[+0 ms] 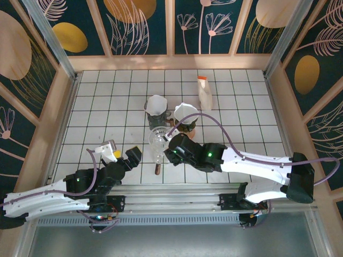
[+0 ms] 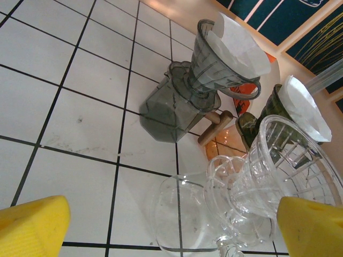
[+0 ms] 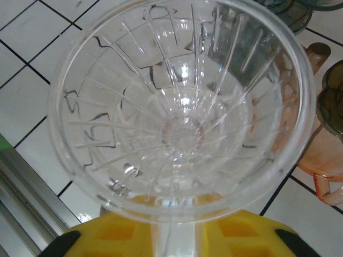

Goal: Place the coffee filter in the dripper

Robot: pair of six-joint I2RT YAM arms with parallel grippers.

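A clear ribbed glass dripper (image 3: 182, 107) has no filter inside. My right gripper (image 3: 177, 235) is shut on its handle, yellow fingers (image 3: 107, 238) on either side. From above, the dripper (image 1: 159, 140) and the right gripper (image 1: 171, 152) are mid-table. In the left wrist view the dripper (image 2: 289, 160) tilts over a clear glass carafe (image 2: 187, 219). My left gripper (image 2: 171, 227) is open, nothing gripped, and sits left of the carafe (image 1: 128, 158). White paper filters sit in a grey dripper (image 2: 214, 64) and a green dripper (image 2: 300, 107).
The grey dripper (image 1: 155, 107) and green dripper (image 1: 185, 115) stand just behind the clear one, the green one on an orange glass server (image 2: 230, 152). A white packet with an orange top (image 1: 204, 92) lies at the back. Wooden walls ring the tiled table (image 1: 107, 107).
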